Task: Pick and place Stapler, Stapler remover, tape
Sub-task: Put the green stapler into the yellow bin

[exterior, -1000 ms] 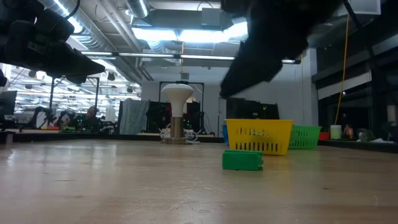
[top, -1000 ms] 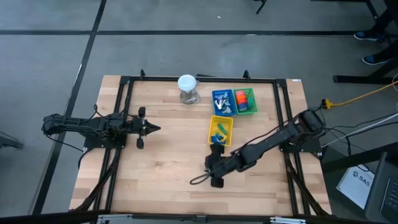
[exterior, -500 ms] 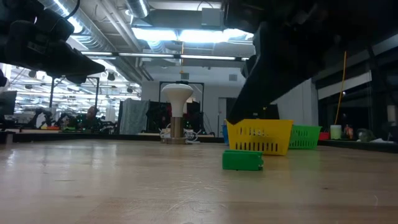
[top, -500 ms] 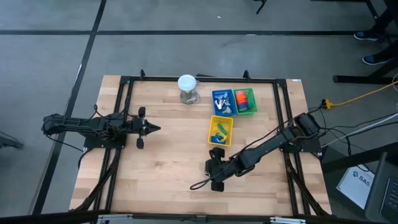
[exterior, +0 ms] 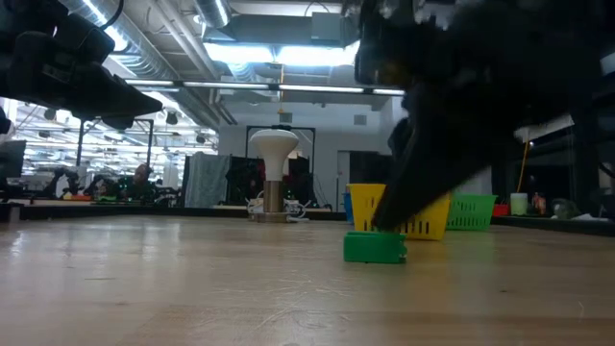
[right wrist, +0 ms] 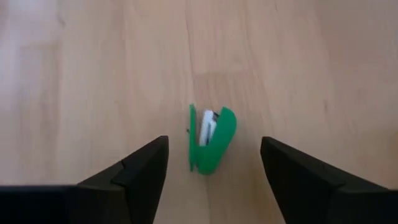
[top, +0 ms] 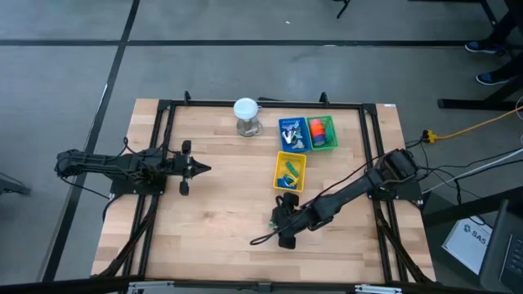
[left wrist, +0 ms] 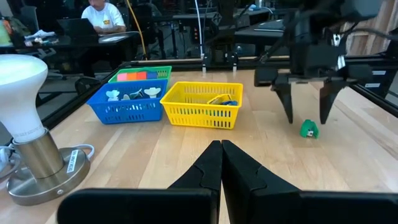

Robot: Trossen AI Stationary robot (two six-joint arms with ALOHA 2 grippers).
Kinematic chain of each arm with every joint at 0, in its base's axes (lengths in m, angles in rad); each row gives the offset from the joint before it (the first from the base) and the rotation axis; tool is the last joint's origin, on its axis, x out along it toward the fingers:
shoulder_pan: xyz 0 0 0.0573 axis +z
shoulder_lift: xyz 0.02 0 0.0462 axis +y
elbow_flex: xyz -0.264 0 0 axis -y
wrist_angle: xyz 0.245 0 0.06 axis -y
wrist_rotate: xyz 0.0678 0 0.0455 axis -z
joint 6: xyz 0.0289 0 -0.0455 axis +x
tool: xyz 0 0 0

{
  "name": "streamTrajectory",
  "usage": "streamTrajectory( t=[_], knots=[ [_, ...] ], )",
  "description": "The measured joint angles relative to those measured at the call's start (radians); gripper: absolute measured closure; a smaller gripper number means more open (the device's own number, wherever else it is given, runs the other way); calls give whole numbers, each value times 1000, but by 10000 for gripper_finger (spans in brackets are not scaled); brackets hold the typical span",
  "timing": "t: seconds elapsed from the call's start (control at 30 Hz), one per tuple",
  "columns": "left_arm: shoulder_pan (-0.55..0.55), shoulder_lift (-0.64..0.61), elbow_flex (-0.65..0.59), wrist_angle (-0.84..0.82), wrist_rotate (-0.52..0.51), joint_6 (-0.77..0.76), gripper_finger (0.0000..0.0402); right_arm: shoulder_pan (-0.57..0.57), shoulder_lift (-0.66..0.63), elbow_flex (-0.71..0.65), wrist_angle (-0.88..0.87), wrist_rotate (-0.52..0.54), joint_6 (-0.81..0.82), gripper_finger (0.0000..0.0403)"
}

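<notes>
2 spread fingers of your right gripper (right wrist: pixel 211 165) straddle the green stapler (right wrist: pixel 211 139); lower squarely before closing.

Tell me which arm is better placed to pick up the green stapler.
The right: its open tool hangs directly over the green stapler, fingers either side. The left tool waits shut, far across the table.

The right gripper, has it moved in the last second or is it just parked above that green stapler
Yes. In the low view the right gripper has come down against the fixed yellow basket: a second ago it hung above the basket, now its open fingers reach the green stapler.
</notes>
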Motion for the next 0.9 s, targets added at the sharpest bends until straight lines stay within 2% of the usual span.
streamTrajectory(
  t=[0.27,0.37,0.5,0.77,0.83,0.9],
  knots=[
    [0,0,0,0,0,0,400,-8,58,0,58,10,-57,137],
    [0,0,0,0,0,0,400,-14,59,1,53,23,-56,147],
    [0,0,0,0,0,0,400,-19,59,1,46,27,-59,193],
    [0,0,0,0,0,0,400,-19,59,1,51,30,-81,330],
    [0,0,0,0,0,0,400,-20,58,0,62,30,-82,346],
    [0,0,0,0,0,0,400,-25,58,-1,81,29,-88,346]
  ],
)
